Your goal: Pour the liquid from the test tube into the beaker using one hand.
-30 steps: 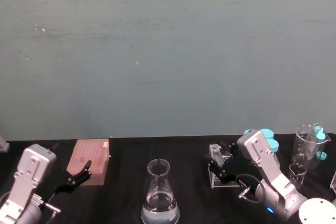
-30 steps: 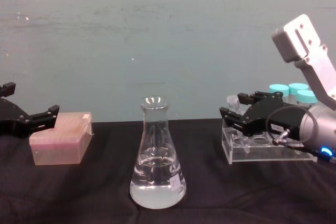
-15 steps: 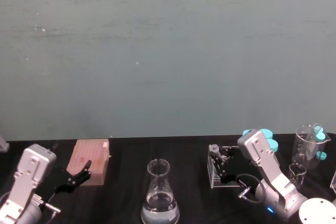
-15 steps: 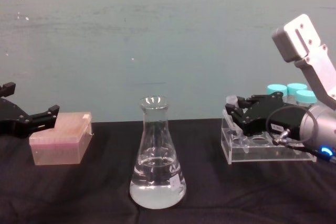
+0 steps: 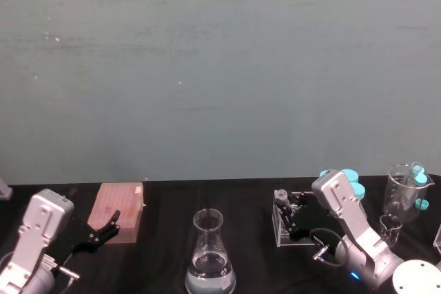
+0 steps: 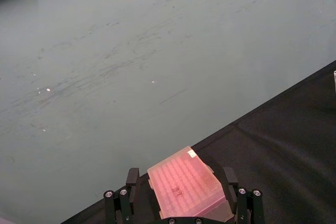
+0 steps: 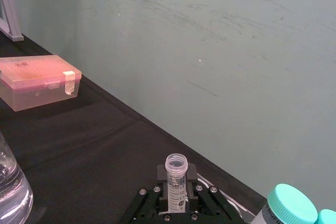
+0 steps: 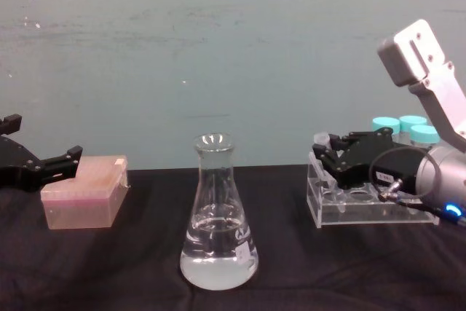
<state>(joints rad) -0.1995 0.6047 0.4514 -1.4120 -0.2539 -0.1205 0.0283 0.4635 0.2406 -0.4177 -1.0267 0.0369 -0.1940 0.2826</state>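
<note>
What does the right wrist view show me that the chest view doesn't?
Right wrist: the tube's open rim and scale marks, upright between the right gripper's shut fingers. Chest: the whole beaker with its liquid, the rack, and the open left gripper by the pink box. Both: the pink box, teal caps and some of the beaker.

Pink box (image 8: 82, 191), clear rack (image 8: 362, 207), teal-capped tubes (image 8: 384, 124)

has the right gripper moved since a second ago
Yes: the black right gripper has closed in on the small clear plastic test tube at the left end of the clear acrylic rack.
</note>
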